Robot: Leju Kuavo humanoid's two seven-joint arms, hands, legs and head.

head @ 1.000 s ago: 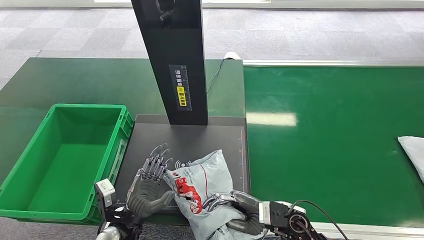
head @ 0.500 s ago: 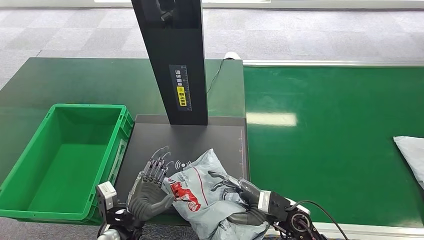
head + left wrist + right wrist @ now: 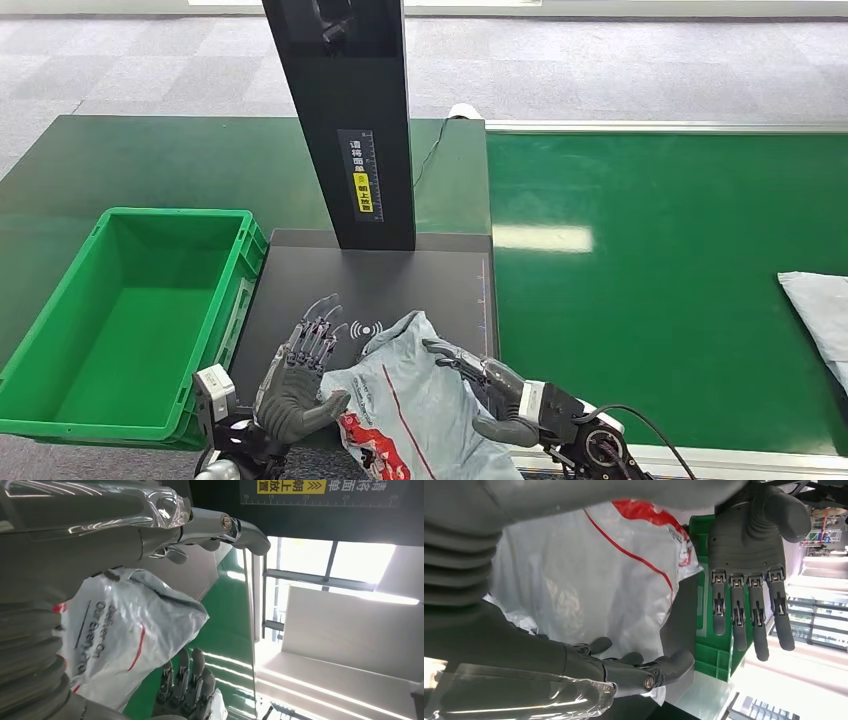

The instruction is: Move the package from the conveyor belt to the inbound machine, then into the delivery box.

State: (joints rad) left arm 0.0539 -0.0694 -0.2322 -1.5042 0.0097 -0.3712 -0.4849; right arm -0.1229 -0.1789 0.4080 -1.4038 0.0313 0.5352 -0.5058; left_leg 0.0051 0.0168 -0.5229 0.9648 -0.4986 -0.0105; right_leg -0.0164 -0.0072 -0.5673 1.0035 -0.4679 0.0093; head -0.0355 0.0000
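Observation:
The grey package (image 3: 420, 400) with red print stands tilted over the near edge of the inbound machine's black platform (image 3: 400, 280), between my two hands. My right hand (image 3: 490, 385) grips its right side, fingers over the top and thumb below. My left hand (image 3: 300, 375) is flat with straight fingers, its palm and thumb against the package's left edge. In the left wrist view the package (image 3: 130, 625) lies beside the left hand (image 3: 125, 525). In the right wrist view my right hand (image 3: 574, 665) curls around the package (image 3: 589, 580), with the left hand (image 3: 744, 555) beyond.
The machine's black column (image 3: 350, 120) rises at the back of the platform. A green delivery box (image 3: 130, 320) stands to the left, with nothing in it. The green conveyor belt (image 3: 650, 280) runs on the right and carries a second grey package (image 3: 820, 305) at its far right.
The package has turned and tipped up, its red print moving toward the near edge. My right hand has risen onto its top. The second package has moved left along the belt.

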